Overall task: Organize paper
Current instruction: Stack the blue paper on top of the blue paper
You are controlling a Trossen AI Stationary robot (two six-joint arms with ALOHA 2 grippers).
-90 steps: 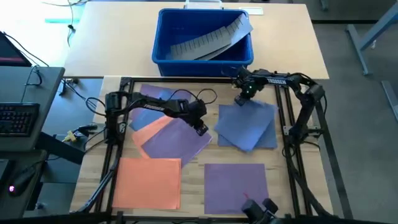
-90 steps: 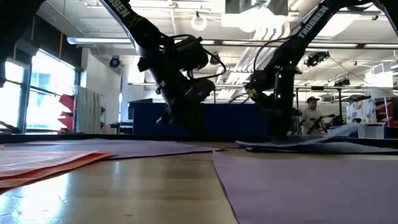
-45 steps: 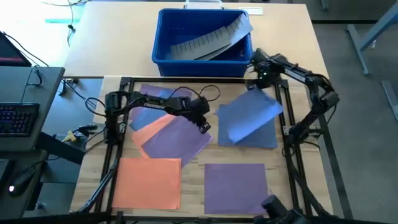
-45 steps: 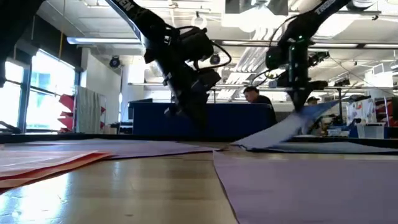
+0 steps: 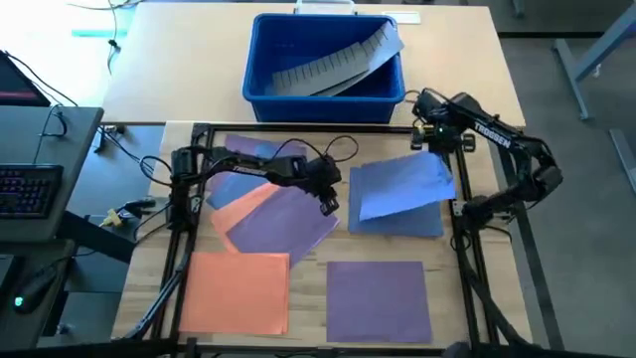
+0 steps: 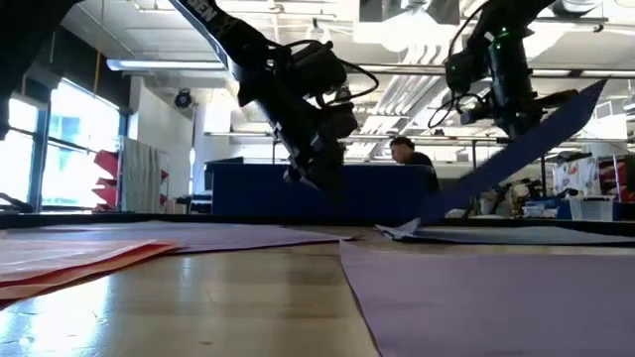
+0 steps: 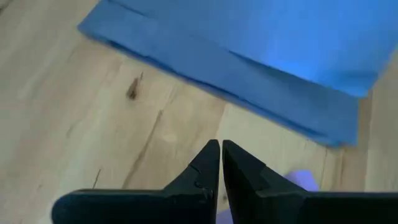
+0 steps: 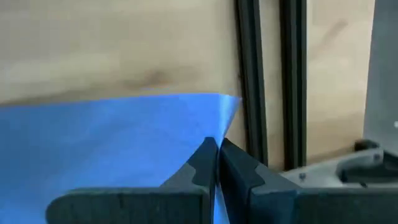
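Pinching a blue sheet [image 5: 397, 186] by its upper-right corner, the right gripper [image 5: 433, 146] is holding it tilted; the left gripper [image 5: 329, 204] is hanging closed, empty, mid-frame.

A pale wood tabletop [image 5: 467, 70] sits on a grey floor [image 5: 586, 199]. Beside it, a grey desk [image 5: 50, 179] carries a black keyboard [image 5: 25, 189]. Beyond the tabletop the room is open and high, with ceiling lights [image 6: 317, 35] and ducts overhead. A bright window [image 6: 84, 149] glows on one side. A person [image 6: 409, 159] sits behind a dark blue bin [image 6: 248, 188].
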